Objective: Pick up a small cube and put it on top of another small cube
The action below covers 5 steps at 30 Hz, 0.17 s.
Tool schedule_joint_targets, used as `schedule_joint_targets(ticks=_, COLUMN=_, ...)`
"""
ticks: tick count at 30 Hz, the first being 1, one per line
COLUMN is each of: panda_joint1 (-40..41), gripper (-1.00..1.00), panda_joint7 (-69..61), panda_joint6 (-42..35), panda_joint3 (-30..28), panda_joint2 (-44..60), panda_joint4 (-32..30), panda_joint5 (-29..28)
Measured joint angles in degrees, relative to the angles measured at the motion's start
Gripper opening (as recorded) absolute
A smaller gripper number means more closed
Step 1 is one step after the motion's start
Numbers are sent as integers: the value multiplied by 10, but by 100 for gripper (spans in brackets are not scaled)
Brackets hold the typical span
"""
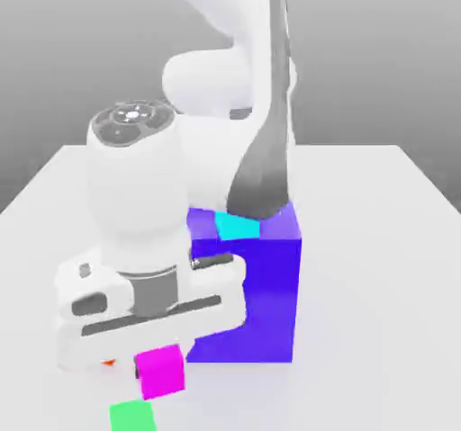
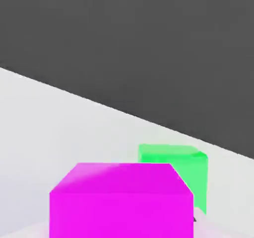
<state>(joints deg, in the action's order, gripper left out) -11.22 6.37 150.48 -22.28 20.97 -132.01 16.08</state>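
Partly, the magenta cube (image 2: 121,207) hides the green cube (image 2: 191,175) in hand view.

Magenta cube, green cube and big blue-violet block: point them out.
Magenta cube (image 1: 161,372): exterior view, side face.
Green cube (image 2: 173,158): hand view, upper face.
Blue-violet block (image 1: 270,299): exterior view, front face.

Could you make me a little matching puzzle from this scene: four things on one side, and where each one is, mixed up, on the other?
Things
1. magenta cube
2. cyan cube
3. blue-violet block
4. green cube

Places
A. on top of the big block
B. right under the robot's gripper
C. at the exterior view's bottom edge
D. standing on the table, with a small cube on it

Pairs: 1-B, 2-A, 3-D, 4-C
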Motion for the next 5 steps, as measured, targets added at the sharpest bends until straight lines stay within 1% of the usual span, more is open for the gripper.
schedule_joint_targets(ticks=1, panda_joint1=9, gripper=100, panda_joint7=-8, panda_joint6=13, panda_joint3=9, panda_joint2=17, panda_joint4=3, panda_joint5=13)
schedule_joint_targets(ticks=5, panda_joint1=9, gripper=100, panda_joint7=-8, panda_joint6=13, panda_joint3=9, panda_joint2=17, panda_joint4=3, panda_joint5=13)
